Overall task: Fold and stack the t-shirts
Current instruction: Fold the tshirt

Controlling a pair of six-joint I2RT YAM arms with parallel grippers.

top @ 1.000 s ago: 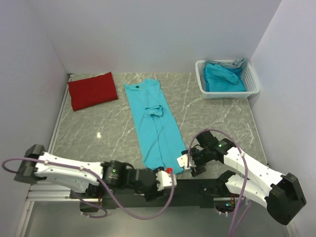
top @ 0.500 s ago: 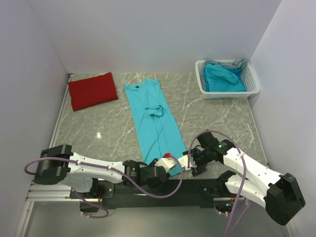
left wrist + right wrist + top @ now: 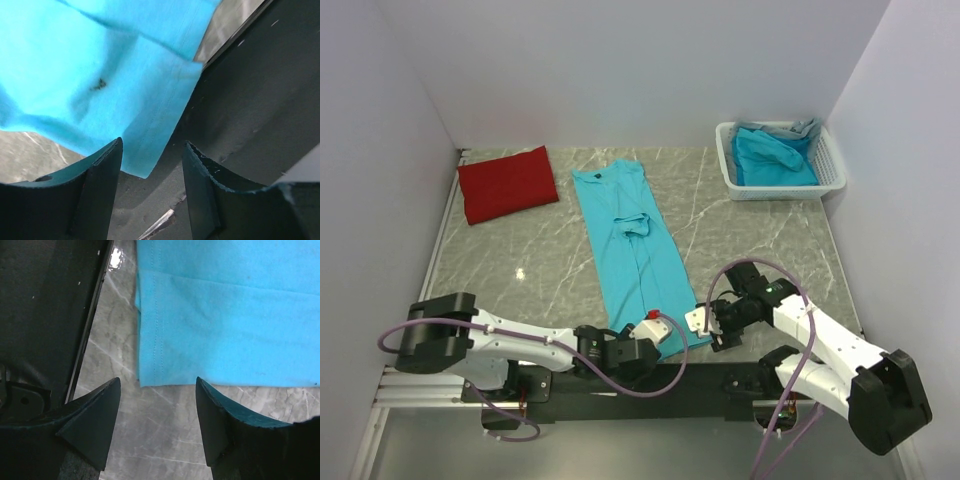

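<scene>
A turquoise t-shirt [image 3: 630, 250], folded lengthwise into a long strip, lies in the middle of the table with its hem at the near edge. My left gripper [image 3: 658, 330] is open at the hem's near left corner; the cloth [image 3: 100, 75] lies just ahead of the fingers. My right gripper [image 3: 698, 322] is open just right of the hem's near right corner [image 3: 150, 375], with nothing between the fingers. A folded red t-shirt [image 3: 507, 183] lies at the far left. More turquoise shirts [image 3: 775, 157] fill the basket.
A white slatted basket [image 3: 830, 160] stands at the far right. The black base rail [image 3: 710, 378] runs along the table's near edge, under the left gripper [image 3: 240, 110]. Walls close in the left, back and right sides.
My left gripper has come down and slightly forward at the shirt's near hem. My right gripper has shifted slightly towards the hem's right corner.
</scene>
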